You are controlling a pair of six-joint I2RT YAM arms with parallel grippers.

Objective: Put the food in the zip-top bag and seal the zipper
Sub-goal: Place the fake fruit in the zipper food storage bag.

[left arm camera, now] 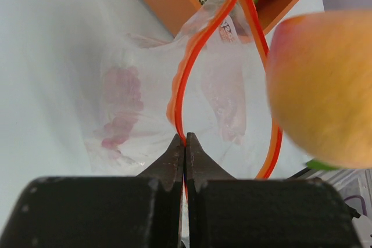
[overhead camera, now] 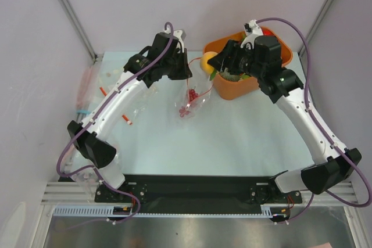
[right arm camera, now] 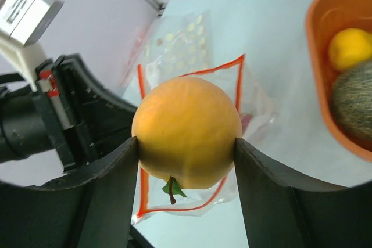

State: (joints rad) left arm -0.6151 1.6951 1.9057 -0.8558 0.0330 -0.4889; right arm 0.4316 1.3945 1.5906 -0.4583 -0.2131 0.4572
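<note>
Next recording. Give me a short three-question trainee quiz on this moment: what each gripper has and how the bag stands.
1. True or false: the right gripper holds a yellow-orange fruit.
2. Pick one: the left gripper is shut on A) the zipper, B) the orange tub, C) nothing.
3. Fill in: the mouth of the zip-top bag is ____ (open or sealed).

Key: 1 true; 2 A; 3 open.
</note>
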